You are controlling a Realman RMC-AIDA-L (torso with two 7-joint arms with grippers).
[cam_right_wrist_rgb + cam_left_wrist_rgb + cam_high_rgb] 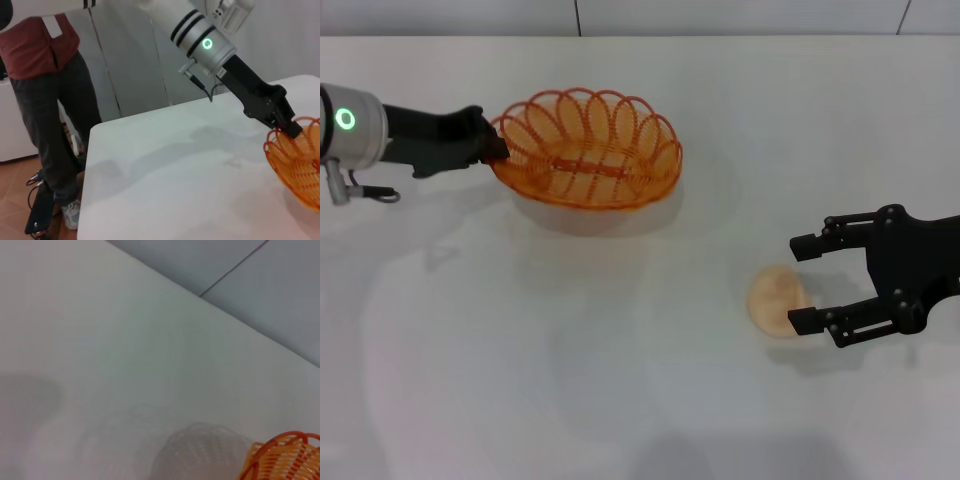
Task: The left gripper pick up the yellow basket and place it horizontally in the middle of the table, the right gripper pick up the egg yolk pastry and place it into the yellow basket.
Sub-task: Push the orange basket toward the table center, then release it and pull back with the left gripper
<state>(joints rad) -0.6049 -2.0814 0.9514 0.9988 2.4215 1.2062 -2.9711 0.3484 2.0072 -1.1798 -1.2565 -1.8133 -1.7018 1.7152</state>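
Note:
The yellow basket (588, 150) is an oval orange-amber wire basket, held tilted a little above the table at the far left-centre. My left gripper (496, 149) is shut on its left rim. The basket's rim shows in the left wrist view (282, 457) and in the right wrist view (296, 160), where the left gripper (290, 129) pinches it. The egg yolk pastry (778, 298) lies on the table at the near right. My right gripper (807, 283) is open, with its fingers well above the table, over the pastry's right part.
The white table (620, 380) spreads wide around both things. Its far edge meets a grey wall. In the right wrist view a person (47, 85) in a red top stands beside the table's edge.

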